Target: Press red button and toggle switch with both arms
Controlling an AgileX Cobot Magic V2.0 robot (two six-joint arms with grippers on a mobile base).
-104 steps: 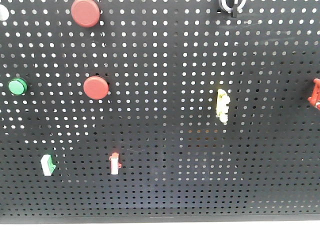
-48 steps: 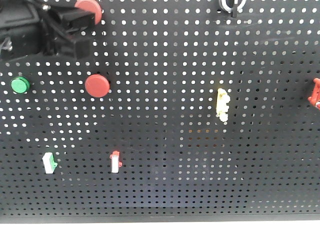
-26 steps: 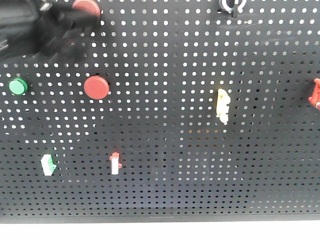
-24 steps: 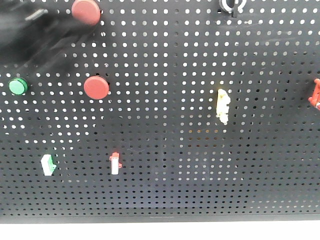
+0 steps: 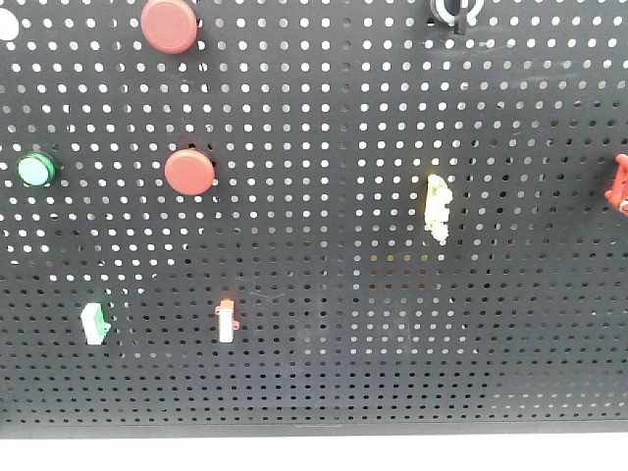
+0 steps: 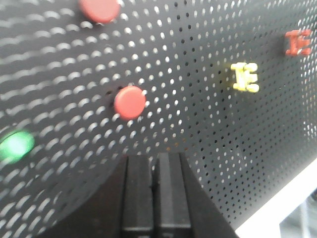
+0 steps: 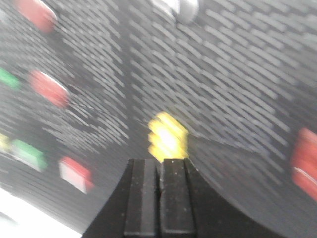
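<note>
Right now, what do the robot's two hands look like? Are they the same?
Yes, they look alike. The left gripper is plain matte black, with two flat, blocky fingers that have squared tips. They rise from a wider black base that slopes out at both sides. The right gripper has the same black, boxy shape. No cables, stickers or writing show on either, and the arms behind them are out of sight.
</note>
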